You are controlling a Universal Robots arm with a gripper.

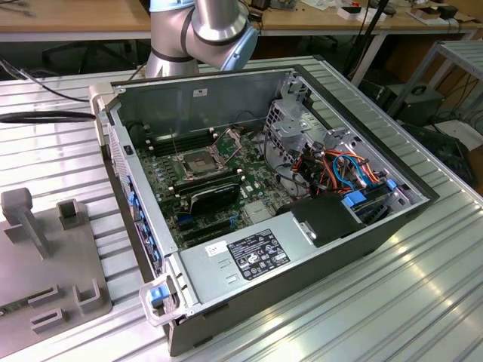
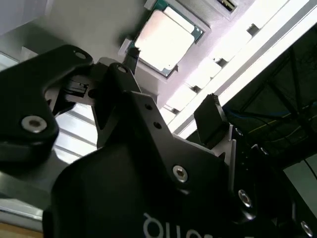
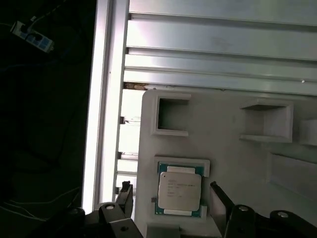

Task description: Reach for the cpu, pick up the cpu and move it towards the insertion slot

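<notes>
Gripper (image 3: 170, 188) spread astride the cpu (image 3: 179, 191) — reach nearly done, nothing held.
Computer case (image 1: 302, 188) on the bench (image 1: 423, 302) holds the insertion slot (image 1: 198, 161); pale fixture plate (image 3: 233, 163) seats the cpu flat between the fingers (image 3: 125, 194) — pickup likely calls for a level, centred pinch on its edges.

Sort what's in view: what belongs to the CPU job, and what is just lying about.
Job:
- cpu, lying in a pocket of the white holder plate
- gripper, open, straddling the cpu
- insertion slot inside the computer case

Lying about:
- power supply box
- coloured cables
- grey fixture plate at the exterior view's left
- power strip
</notes>
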